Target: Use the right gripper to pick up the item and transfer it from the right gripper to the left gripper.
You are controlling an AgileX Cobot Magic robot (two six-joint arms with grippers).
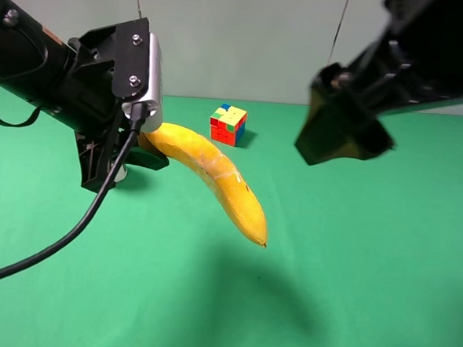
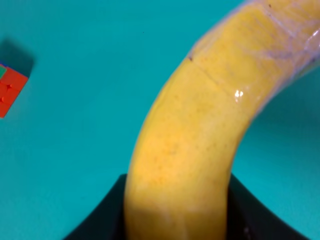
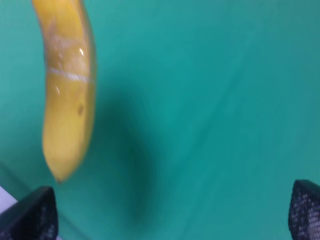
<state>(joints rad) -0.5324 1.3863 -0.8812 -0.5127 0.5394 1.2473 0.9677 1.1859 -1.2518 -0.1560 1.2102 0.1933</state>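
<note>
The yellow banana [image 1: 212, 176] hangs in the air above the green table, held at its left end by my left gripper [image 1: 142, 148], which is shut on it. In the left wrist view the banana [image 2: 200, 145] rises from between the black jaws. My right gripper [image 1: 340, 129] is open and empty, raised to the right of the banana and apart from it. In the right wrist view the banana [image 3: 67, 95] hangs beyond the spread fingertips [image 3: 32, 215], its dark tip pointing down.
A multicoloured puzzle cube [image 1: 228, 124] sits on the green table [image 1: 367, 268] behind the banana; it also shows in the left wrist view [image 2: 10, 87]. A loose black cable [image 1: 62, 238] trails from the left arm. The banana's shadow falls on the cloth.
</note>
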